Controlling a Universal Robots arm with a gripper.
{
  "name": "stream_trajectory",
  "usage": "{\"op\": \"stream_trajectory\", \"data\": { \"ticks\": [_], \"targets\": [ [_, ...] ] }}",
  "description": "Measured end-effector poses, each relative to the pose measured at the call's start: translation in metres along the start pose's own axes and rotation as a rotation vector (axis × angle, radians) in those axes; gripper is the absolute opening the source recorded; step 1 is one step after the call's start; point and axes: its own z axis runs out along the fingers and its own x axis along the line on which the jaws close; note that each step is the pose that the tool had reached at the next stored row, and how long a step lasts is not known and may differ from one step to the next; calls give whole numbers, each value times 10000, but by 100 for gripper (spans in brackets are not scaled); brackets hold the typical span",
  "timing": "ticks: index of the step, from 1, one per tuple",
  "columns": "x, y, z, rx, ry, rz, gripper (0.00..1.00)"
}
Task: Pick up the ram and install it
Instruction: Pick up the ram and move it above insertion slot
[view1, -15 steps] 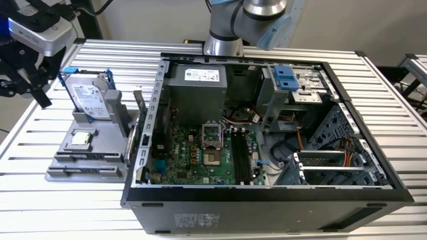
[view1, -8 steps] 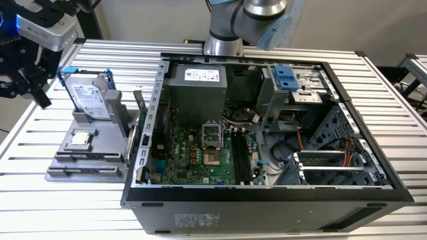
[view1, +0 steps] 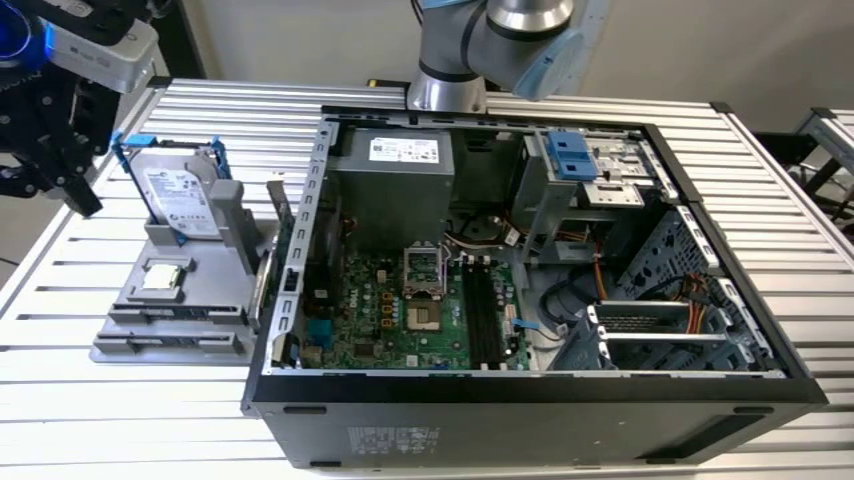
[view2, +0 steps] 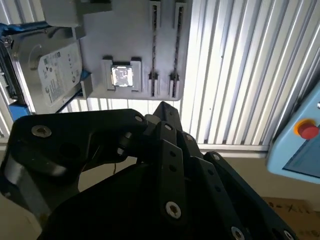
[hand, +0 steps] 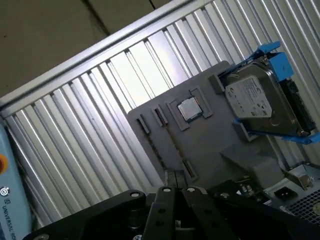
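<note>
Gripper (view2: 162, 108) hovering over gray holder (view1: 140, 312), tips pressing together, pinching nothing. Ram (view1: 278, 212) standing on edge in holder's two long slots, past CPU from hard drive (view1: 174, 195), not far below gripper.

Judging the ram:
- being light, stiff and thin
- smooth faces likely slipping in grip
- contact edge risking damage

Best hold looking like flat faces, mid-length, near upper edge.
</note>
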Motion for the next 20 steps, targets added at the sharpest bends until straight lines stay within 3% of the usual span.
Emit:
{"op": "stream_trajectory", "data": {
  "ticks": [20],
  "targets": [
    [0, 0, 0, -53, 180, -3646, 0]
  ]
}}
